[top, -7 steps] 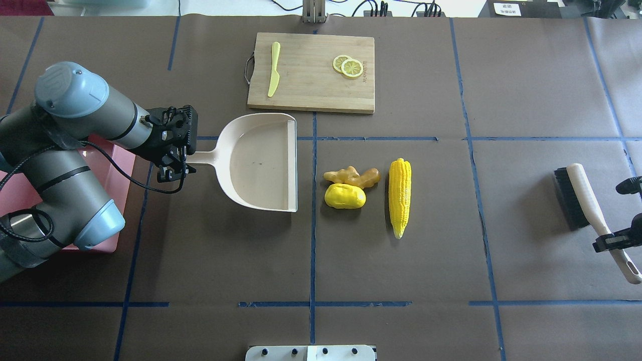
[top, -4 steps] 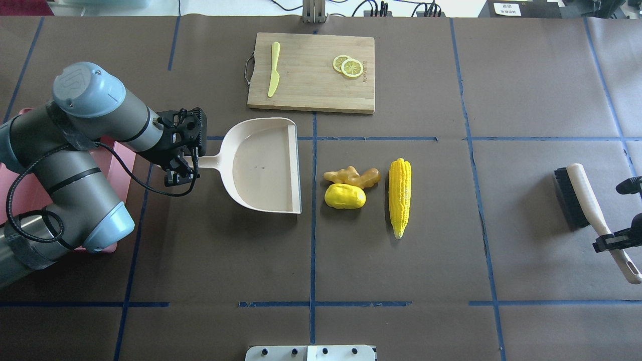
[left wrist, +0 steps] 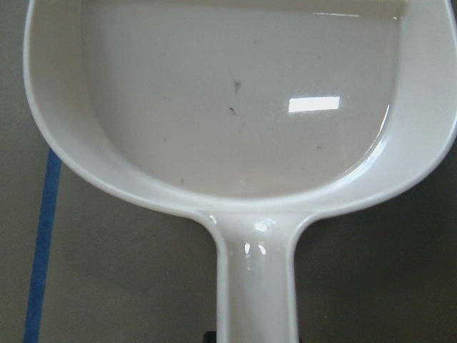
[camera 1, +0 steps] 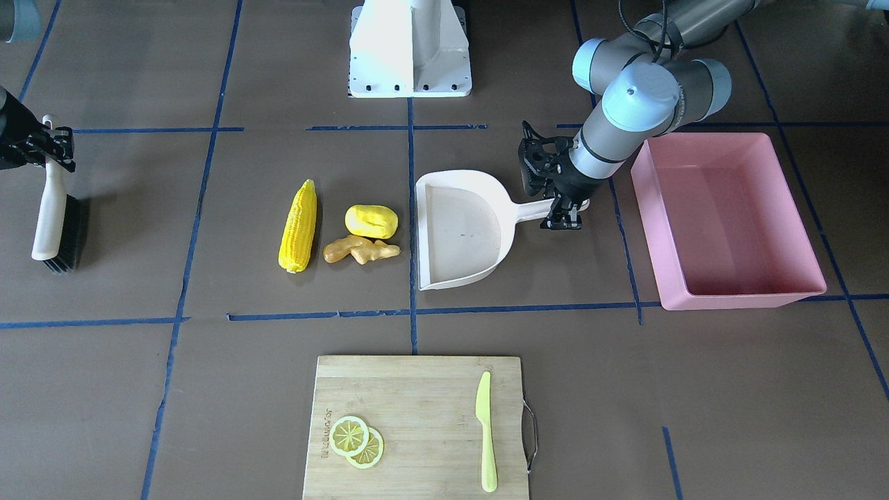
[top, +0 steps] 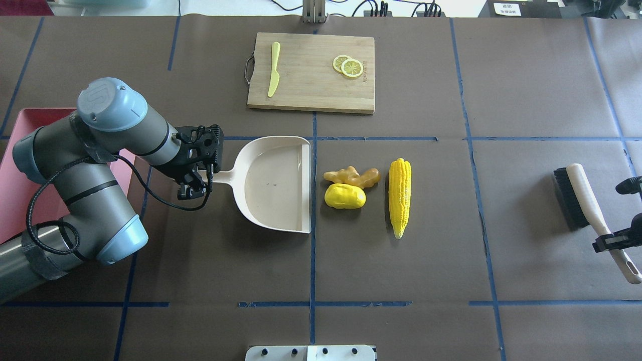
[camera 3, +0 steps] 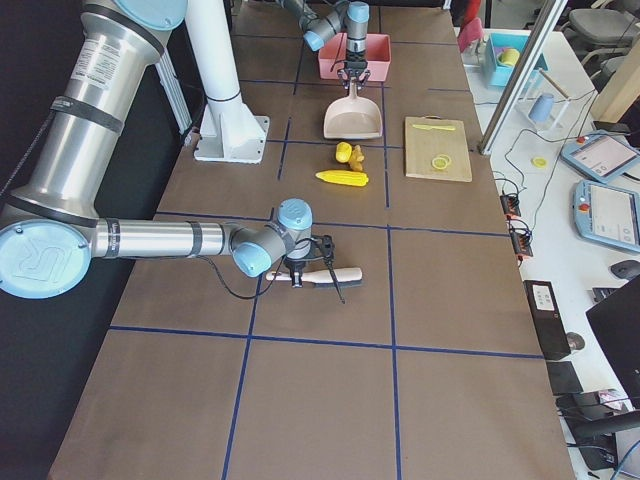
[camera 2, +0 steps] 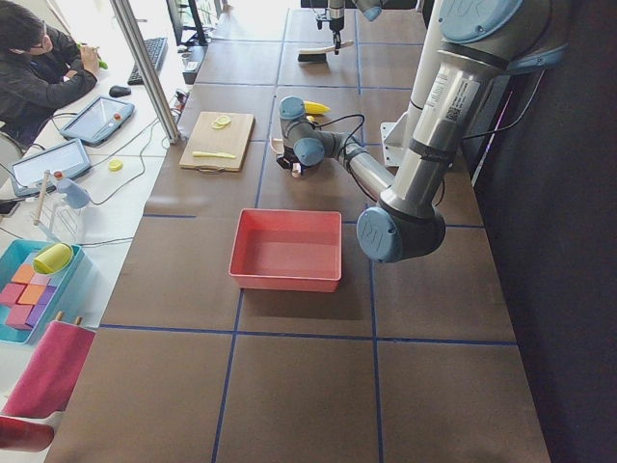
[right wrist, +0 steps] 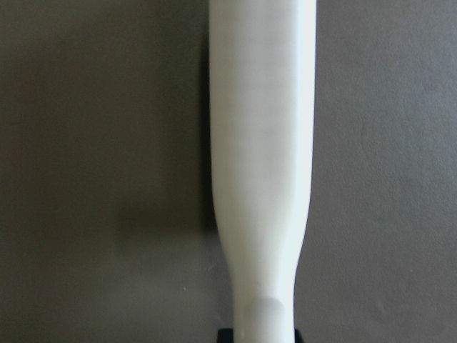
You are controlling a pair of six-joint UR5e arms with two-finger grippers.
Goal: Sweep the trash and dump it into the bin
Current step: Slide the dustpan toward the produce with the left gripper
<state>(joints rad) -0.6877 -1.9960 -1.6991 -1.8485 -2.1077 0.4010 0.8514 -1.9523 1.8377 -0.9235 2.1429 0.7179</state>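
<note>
On tbl (top: 401,260): 3 trash pcs (top: 345,195) | 1 dustpan (top: 273,185) | 1 bin (camera 1: 736,298) | 1 brush (top: 588,196)

Little text can be read. On the cutting board (top: 311,72), which lies at the middle of the desk's far edge, a short line of letters is printed along the side next to the lemon slices (top: 348,66); it is too small to be read. On the blue cap (top: 111,98) of the left arm a stylised mark is seen, which seems to be "UR". Beyond the far right corner of the desk a white label (top: 506,8) carries print, but it is not legible.
</note>
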